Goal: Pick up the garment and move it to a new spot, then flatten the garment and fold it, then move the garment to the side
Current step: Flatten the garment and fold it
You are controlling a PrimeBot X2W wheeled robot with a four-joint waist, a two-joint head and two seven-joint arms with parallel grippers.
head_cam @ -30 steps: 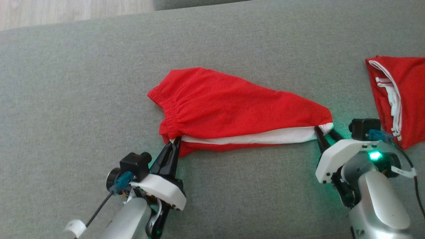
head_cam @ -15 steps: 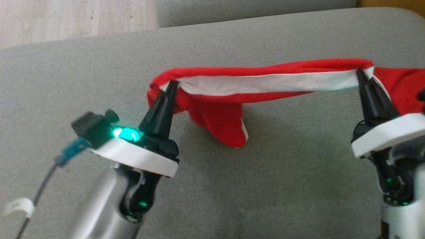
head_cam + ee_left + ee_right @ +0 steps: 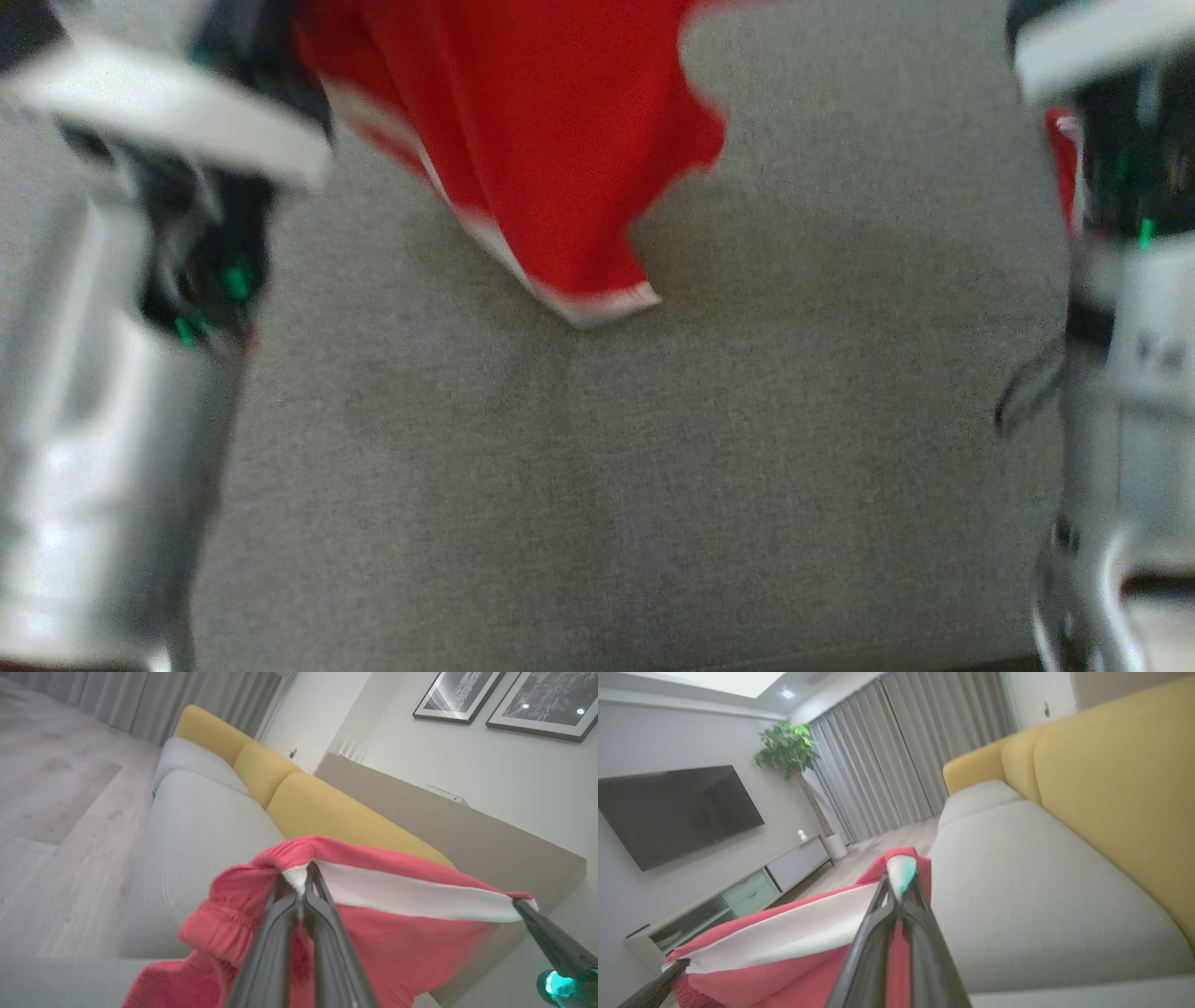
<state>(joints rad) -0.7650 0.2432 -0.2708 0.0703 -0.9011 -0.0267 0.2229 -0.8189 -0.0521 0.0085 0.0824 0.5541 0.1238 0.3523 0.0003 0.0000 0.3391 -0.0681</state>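
Note:
The garment (image 3: 523,140) is a pair of red shorts with white trim. It hangs from the top of the blurred head view, its lowest corner just over the grey sofa seat (image 3: 653,485). In the left wrist view my left gripper (image 3: 303,879) is shut on the waistband corner of the garment (image 3: 402,938). The white band runs taut from there to the right gripper's tip (image 3: 522,905). The right wrist view has my right gripper (image 3: 900,884) shut on the white hem corner of the garment (image 3: 794,970). The left gripper's finger (image 3: 658,984) holds the far end.
A sliver of another red garment (image 3: 1060,159) lies beside my right arm. Yellow backrests (image 3: 1111,788) run behind the grey cushions (image 3: 201,835). Beyond the sofa are wood floor (image 3: 56,788), curtains, a wall television (image 3: 672,812), a potted plant (image 3: 789,751) and a low cabinet.
The right gripper closed on the hem. Both arms then raised the garment off the cushion, stretched between them. The head view has shifted and blurred, and the fingertips have left its top edge.

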